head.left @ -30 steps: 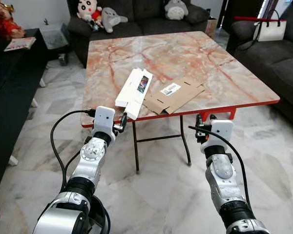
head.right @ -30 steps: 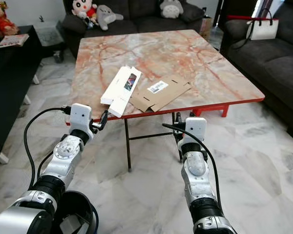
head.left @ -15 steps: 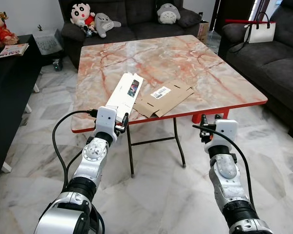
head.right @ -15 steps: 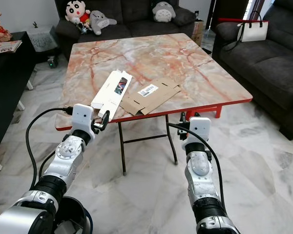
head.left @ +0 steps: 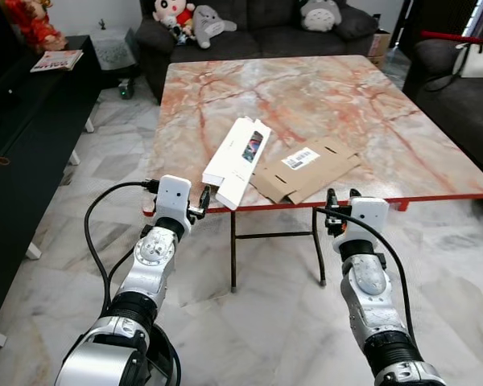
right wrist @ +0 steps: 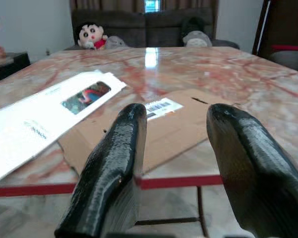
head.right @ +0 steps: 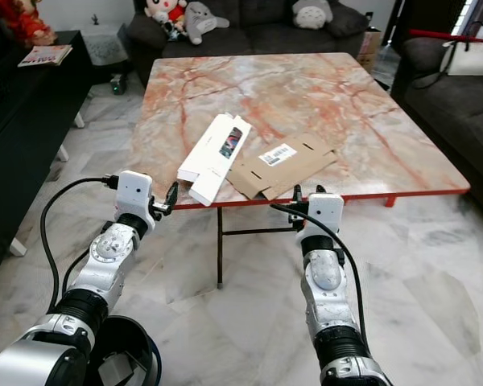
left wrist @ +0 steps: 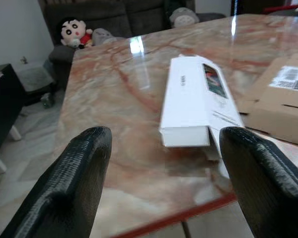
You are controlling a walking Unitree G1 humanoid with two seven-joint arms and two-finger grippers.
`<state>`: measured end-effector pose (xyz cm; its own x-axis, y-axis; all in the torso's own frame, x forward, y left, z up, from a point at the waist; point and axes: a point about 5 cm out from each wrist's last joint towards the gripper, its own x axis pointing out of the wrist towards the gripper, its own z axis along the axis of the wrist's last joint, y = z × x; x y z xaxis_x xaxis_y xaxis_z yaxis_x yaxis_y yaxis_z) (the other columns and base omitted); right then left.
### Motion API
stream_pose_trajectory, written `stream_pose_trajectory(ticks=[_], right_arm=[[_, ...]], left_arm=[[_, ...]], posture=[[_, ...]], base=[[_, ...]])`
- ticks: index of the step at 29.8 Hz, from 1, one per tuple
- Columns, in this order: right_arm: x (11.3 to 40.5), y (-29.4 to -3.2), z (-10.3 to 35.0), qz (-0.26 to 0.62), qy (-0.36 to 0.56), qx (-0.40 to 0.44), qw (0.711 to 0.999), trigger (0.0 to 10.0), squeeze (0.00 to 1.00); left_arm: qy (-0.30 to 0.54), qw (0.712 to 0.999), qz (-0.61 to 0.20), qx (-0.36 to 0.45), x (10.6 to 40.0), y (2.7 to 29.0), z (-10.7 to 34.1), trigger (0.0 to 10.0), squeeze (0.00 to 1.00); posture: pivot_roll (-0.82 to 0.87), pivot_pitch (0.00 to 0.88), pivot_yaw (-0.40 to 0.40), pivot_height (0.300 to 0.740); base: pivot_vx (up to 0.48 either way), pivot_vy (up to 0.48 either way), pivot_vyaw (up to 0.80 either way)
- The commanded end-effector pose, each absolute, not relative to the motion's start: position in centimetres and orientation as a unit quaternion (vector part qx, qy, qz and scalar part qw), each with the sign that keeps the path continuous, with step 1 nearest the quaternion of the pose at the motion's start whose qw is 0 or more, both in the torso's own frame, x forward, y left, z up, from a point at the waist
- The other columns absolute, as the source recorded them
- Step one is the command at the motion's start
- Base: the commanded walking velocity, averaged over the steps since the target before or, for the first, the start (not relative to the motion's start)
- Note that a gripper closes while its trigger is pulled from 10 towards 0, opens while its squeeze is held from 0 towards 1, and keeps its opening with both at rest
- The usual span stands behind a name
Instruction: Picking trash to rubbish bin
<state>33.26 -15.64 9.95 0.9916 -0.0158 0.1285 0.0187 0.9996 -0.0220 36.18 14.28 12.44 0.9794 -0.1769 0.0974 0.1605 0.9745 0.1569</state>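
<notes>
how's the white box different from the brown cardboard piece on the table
The white box is long, narrow and still box-shaped, with a small picture window on top; the brown cardboard is flattened, broader, and carries a white barcode label. The white box lies nearer the left gripper, the brown cardboard nearer the right gripper. The box's edge overlaps the cardboard. Both lie at the near edge of the marble table.

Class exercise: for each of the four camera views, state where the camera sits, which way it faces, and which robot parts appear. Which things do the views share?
Left eye view: on the head, looking down at the table; both arms show.
Right eye view: same head, same scene.
Left wrist view: along the open left end effector toward the white box.
Right wrist view: along the open right end effector toward the flattened cardboard.
All four share the table, white box and cardboard.
</notes>
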Motion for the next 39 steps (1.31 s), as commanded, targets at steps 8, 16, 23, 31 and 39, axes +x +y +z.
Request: stream_pose_trajectory(ticks=[8, 16, 23, 31, 39], right_arm=[[33.47, -16.56, 10.42, -0.026, -0.071, -0.001, 0.997, 10.0, 0.0], [33.37, -16.5, 10.43, -0.021, -0.076, -0.007, 0.997, 10.0, 0.0], [33.43, -16.46, 10.49, -0.02, -0.077, -0.007, 0.997, 10.0, 0.0], [33.39, -16.48, 10.43, -0.018, -0.076, -0.01, 0.997, 10.0, 0.0], [33.32, -15.92, 10.45, 0.004, -0.08, -0.021, 0.997, 10.0, 0.0]], left_arm=[[-0.062, 0.991, -0.093, 0.075, 36.3, 13.62, 12.79, 10.0, 0.0], [-0.064, 0.991, -0.094, 0.073, 36.25, 13.49, 12.79, 10.0, 0.0], [-0.066, 0.991, -0.095, 0.072, 36.24, 13.39, 12.89, 10.0, 0.0], [-0.07, 0.991, -0.093, 0.07, 36.21, 13.31, 12.98, 10.0, 0.0], [-0.068, 0.992, -0.087, 0.066, 36.22, 13.52, 12.98, 10.0, 0.0]], posture=[[0.17, 0.026, 0.025, 0.74], [0.17, 0.026, 0.024, 0.74], [0.17, 0.027, 0.023, 0.74], [0.17, 0.029, 0.023, 0.74], [0.18, 0.031, 0.02, 0.74]], base=[[0.331, 0.0, -0.28], [0.331, 0.0, -0.19], [0.331, 0.0, 0.0], [0.332, 0.0, 0.0], [0.041, 0.0, 0.6]])
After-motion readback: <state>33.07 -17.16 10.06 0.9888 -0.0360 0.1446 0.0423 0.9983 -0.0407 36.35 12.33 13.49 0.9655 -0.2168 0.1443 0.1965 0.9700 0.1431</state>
